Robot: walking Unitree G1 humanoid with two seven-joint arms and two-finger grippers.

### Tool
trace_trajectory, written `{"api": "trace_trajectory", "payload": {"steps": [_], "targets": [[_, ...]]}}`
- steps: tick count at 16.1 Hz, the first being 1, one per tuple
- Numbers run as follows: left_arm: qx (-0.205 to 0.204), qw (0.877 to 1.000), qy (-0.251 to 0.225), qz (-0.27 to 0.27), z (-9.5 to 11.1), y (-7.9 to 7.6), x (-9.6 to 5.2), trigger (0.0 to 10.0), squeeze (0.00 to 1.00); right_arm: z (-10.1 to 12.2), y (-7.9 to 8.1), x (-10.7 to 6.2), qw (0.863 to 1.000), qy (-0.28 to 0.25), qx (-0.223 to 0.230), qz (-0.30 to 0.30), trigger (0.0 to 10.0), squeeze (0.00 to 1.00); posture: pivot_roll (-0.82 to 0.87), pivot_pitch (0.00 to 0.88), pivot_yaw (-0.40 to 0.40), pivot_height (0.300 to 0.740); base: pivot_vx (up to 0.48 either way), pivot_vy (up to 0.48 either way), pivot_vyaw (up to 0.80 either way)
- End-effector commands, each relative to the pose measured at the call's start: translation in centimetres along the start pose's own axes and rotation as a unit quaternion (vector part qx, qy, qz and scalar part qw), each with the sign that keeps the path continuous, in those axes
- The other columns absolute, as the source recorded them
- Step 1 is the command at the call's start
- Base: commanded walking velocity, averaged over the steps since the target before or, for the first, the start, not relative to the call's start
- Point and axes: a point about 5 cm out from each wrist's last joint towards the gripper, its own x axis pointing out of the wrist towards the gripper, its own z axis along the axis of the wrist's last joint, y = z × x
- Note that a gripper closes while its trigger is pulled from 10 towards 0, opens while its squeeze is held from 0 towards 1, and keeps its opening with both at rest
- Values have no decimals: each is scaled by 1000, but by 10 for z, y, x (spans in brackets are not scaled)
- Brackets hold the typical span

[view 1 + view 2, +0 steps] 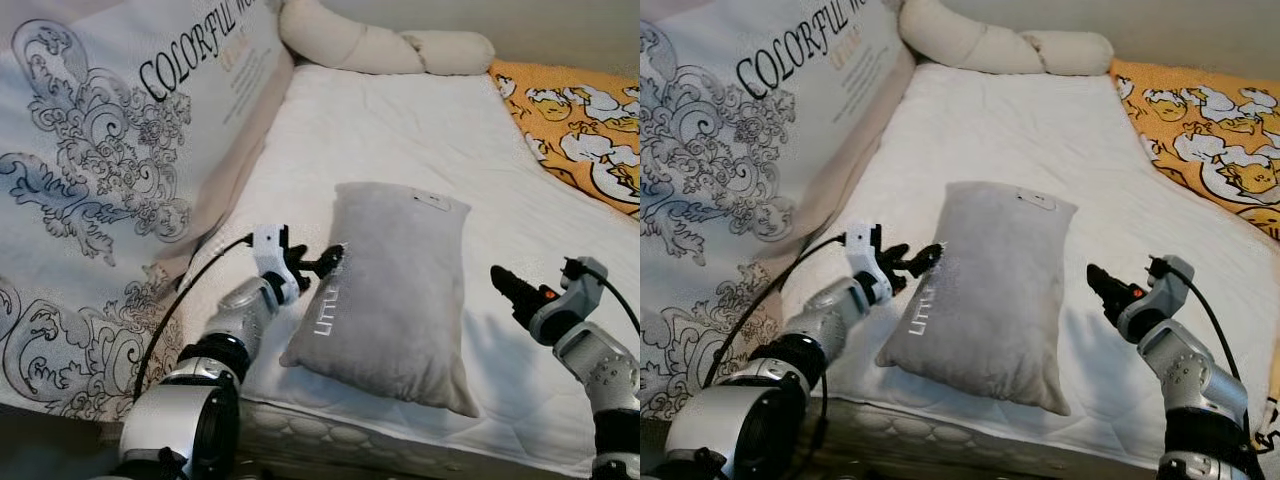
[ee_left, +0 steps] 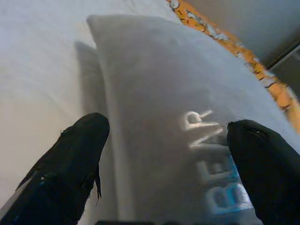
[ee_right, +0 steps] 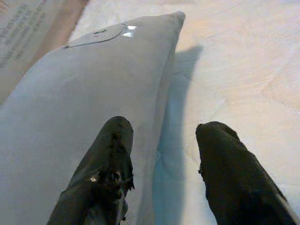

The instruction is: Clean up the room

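The soft grey rectangular pillow (image 1: 392, 293) lay flat on the white quilted mattress (image 1: 430, 130), near its front edge. The left gripper (image 1: 328, 263) was at the pillow's left edge, its black fingers (image 2: 75, 159) spread apart with nothing pinched between them. The right gripper (image 1: 503, 283) was just beside the pillow's right edge, fingers also apart and empty. A big printed bedding package (image 1: 110, 140) leaned along the left.
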Motion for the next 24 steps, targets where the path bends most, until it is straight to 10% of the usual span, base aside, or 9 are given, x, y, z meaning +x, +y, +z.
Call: {"api": "trace_trajectory", "payload": {"steps": [1, 6, 12, 13, 15, 17, 18, 21, 24], "targets": [[-10, 1000, -5, -14, 4, -5, 4, 10000, 1000, 1, 6, 2, 1000, -10, 1, 22, 10000, 1000, -225, 0, 27, 740, 0, 0, 0], [-102, 993, -23, -50, -15, -21, 7, 10000, 1000, -57, 15, 20, 994, 65, 85, 33, 10000, 1000, -211, 0, 16, 740, 0, 0, 0], [15, 996, 82, -22, -55, -23, 0, 10000, 902, -99, 29, 34, 983, 137, 118, 9, 10000, 1000, -182, 0, 5, 740, 0, 0, 0], [18, 996, 86, -8, -56, -21, -1, 10000, 267, -100, 29, 34, 984, 140, 113, 10, 10000, 0, -184, 0, 8, 740, 0, 0, 0], [-8, 997, 70, 44, -53, -11, -4, 10000, 0, -102, 30, 35, 986, 142, 92, 17, 10000, 0, -191, 0, 15, 740, 0, 0, 0], [-23, 997, 74, 22, -56, -15, -3, 10000, 0, -100, 31, 36, 988, 131, 83, 25, 39, 0, -192, 0, 18, 740, 0, 0, 0], [-15, 996, 85, 3, -60, -20, -3, 9725, 0, -99, 33, 37, 988, 129, 84, 31, 0, 0, -192, 0, 18, 740, 0, 0, 0], [-2, 993, 107, 44, -66, -17, -4, 0, 0, -97, 42, 42, 989, 118, 70, 53, 0, 0, -194, 0, 20, 740, 0, 0, 0], [-5, 994, 104, 35, -67, -18, -4, 0, 0, -99, 49, 45, 988, 130, 49, 63, 0, 0, -181, 0, 9, 740, 0, 0, 0]]}}
